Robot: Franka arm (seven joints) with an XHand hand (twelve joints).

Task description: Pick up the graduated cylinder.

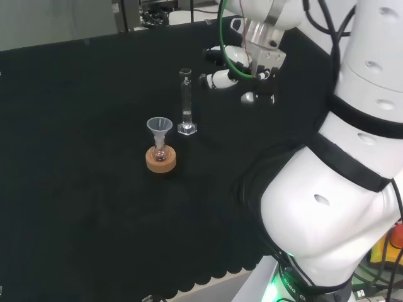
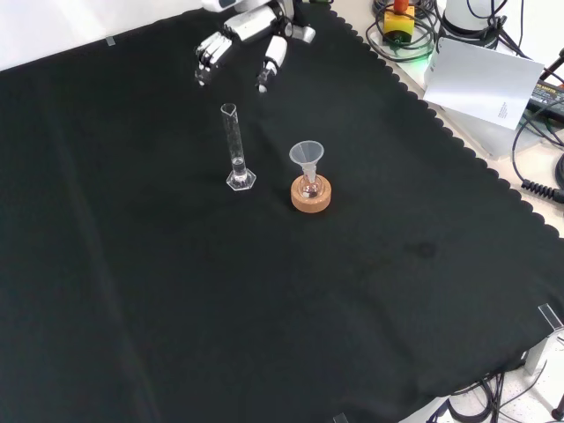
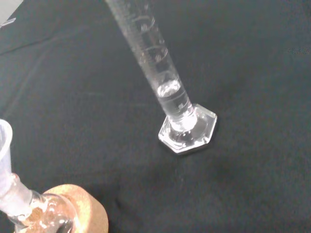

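While we judge the pick-up not yet begun, we take the graduated cylinder (image 2: 236, 148) as our landmark: it stands upright on its hexagonal foot on the black cloth (image 2: 176, 308), its long axis vertical, with a little clear liquid low in the tube in the wrist view. Just beside it, to its right in the front view, a small flask (image 2: 309, 185) sits in a cork ring (image 2: 311, 195) with a clear funnel (image 2: 307, 155) in its neck. Our hand (image 2: 242, 40) hovers apart from the cylinder, beyond it and higher in the front view, to its right in the head view, holding nothing, fingers relaxed and spread. We judge the coming move a reach toward the tube from that side, closing round its upper part and away from the funnel.
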